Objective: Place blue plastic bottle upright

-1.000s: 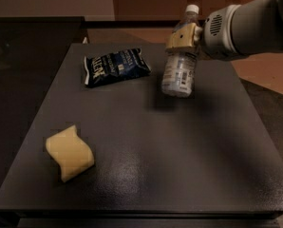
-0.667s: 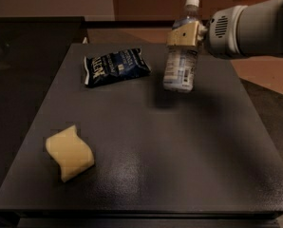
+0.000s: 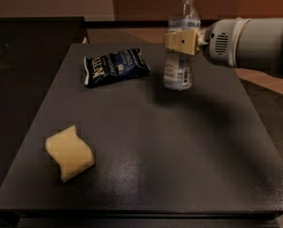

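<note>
The blue plastic bottle (image 3: 180, 63) is clear with a white cap and a pale label. It hangs upright over the back right of the dark table (image 3: 151, 141), its base above the surface. My gripper (image 3: 182, 42) comes in from the right on a white arm (image 3: 246, 42). Its tan fingers (image 3: 185, 41) are shut around the bottle's upper body, below the shoulder.
A dark blue crinkled snack bag (image 3: 115, 66) lies at the back of the table, left of the bottle. A yellow sponge (image 3: 69, 152) lies near the front left. A dark counter (image 3: 32, 37) stands at the back left.
The bottle went from slightly tilted to upright, still hanging in the air. The gripper stayed shut on it.
</note>
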Robot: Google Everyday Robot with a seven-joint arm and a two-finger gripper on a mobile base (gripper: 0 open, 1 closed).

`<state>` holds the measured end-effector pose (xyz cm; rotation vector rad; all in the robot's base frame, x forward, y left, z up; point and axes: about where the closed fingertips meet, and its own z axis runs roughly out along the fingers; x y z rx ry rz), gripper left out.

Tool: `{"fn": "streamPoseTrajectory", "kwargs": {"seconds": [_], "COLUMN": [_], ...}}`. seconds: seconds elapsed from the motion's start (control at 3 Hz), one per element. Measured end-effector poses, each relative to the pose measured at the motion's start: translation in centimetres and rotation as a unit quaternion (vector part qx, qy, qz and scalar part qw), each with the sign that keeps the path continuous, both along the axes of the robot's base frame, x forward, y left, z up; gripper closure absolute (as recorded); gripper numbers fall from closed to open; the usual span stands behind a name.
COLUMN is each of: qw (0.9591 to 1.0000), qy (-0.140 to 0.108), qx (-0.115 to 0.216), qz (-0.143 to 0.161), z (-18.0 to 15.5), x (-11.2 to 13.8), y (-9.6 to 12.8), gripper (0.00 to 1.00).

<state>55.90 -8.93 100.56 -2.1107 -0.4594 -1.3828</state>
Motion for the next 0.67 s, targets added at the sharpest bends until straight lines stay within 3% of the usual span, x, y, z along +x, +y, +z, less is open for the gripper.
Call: {"fn": "streamPoseTrajectory", "kwargs": {"seconds": [0.33,0.67], "qw": [0.9987,0.9968], "qy": [-0.044,-0.070], "qx": [-0.020,-0.032], "qz": [0.015,0.023], "z": [0.03,0.04], "x": [-0.11,-0.20], "y": [0.19,0.32], "gripper": [1.00,1.00]}}
